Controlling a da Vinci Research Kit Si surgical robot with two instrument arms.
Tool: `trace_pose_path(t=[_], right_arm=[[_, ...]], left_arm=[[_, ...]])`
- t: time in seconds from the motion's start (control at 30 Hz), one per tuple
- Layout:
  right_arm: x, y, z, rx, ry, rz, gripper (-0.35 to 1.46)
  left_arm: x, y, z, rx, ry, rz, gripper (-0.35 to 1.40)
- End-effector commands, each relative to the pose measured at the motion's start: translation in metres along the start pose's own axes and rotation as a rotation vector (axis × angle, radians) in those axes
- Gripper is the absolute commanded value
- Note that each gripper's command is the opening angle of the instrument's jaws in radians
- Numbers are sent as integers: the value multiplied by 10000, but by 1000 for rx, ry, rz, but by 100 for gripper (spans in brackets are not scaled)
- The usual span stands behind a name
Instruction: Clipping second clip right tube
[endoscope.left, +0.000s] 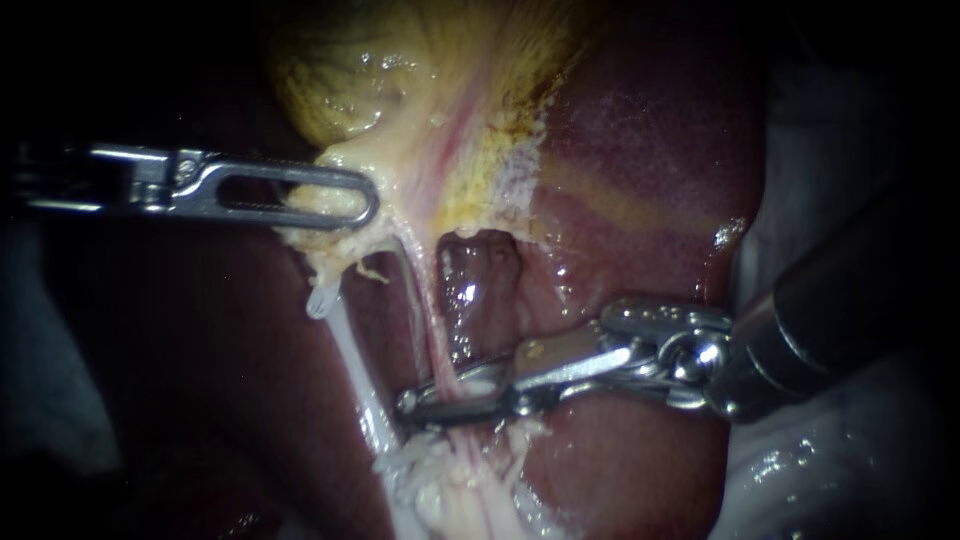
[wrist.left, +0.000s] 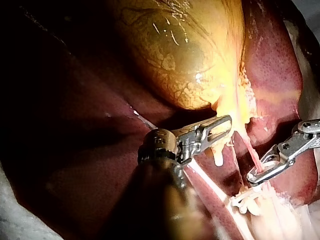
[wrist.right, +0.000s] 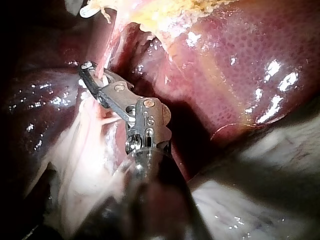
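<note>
The yellow gallbladder (endoscope.left: 400, 80) (wrist.left: 175, 55) lies against the dark red liver (endoscope.left: 650, 150) (wrist.right: 240, 65). My left instrument (endoscope.left: 365, 195) (wrist.left: 227, 122) comes in level, its slotted jaws shut on the gallbladder's pale lower edge. A thin pink right tube (endoscope.left: 432, 330) (wrist.left: 250, 152) (wrist.right: 102, 55) runs down from there. My right instrument (endoscope.left: 410, 405) (wrist.left: 251, 177) (wrist.right: 87, 72) reaches across from the right, with its jaws shut on the right tube. White clip-like pieces (endoscope.left: 415, 465) (wrist.left: 244, 202) sit just below those jaws.
A short white stub (endoscope.left: 320, 300) (wrist.left: 218, 159) hangs from the gripped gallbladder edge. A dark hollow (endoscope.left: 485, 265) opens in the liver behind the right tube. Pale wet cloth (endoscope.left: 830, 470) (wrist.right: 260, 200) lies beside the liver under my right instrument's shaft.
</note>
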Motion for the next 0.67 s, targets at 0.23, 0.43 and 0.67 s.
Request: trace_pose_path(t=[0.23,0.43,0.67], right_arm=[[-6,-2,-2,-43,-72,4,-35],[-6,-2,-1,-40,-73,5,-35],[-5,-2,-2,-42,-75,5,-35]], left_arm=[[0,1,0,0,0,0,-35],[0,1,0,0,0,0,-35],[-1,1,0,0,0,0,-35]])
